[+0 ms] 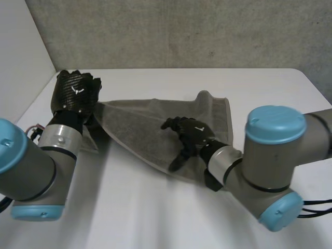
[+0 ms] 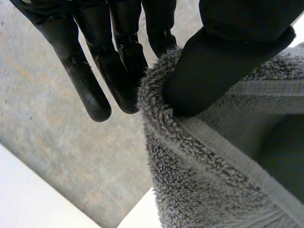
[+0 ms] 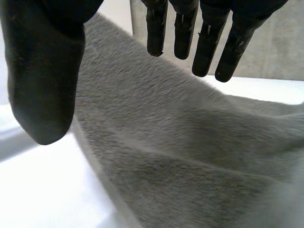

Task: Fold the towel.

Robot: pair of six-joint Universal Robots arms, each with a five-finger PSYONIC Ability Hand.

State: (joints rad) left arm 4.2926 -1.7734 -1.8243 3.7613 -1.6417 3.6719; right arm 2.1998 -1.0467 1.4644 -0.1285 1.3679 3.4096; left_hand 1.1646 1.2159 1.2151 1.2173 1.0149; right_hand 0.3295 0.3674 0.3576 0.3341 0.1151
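Where the left hand (image 1: 77, 92) meets the towel (image 1: 137, 129), the cloth is lifted off the white table (image 1: 155, 212) and narrows to a gathered corner. The rest fans out wide toward the robot's right and lies on the table, with a flat hem band (image 1: 228, 116) along its far right edge and a small raised fold at the far corner. It is a grey terry towel (image 2: 199, 185) with a looped pile and a smooth woven band just inside its edge. In the left wrist view the left hand (image 2: 90, 90) has its thumb pressing that edge against the fingers, so it is pinching the towel at the corner. The right hand (image 1: 191, 132) sits over the middle of the towel, toward its nearer edge. In its own wrist view the right hand (image 3: 206, 47) has its fingers straight and apart from the thumb, gripping nothing, with the towel (image 3: 180, 156) under the palm; I cannot tell whether they touch it. A small pale mark shows on the back of each hand, too small to read
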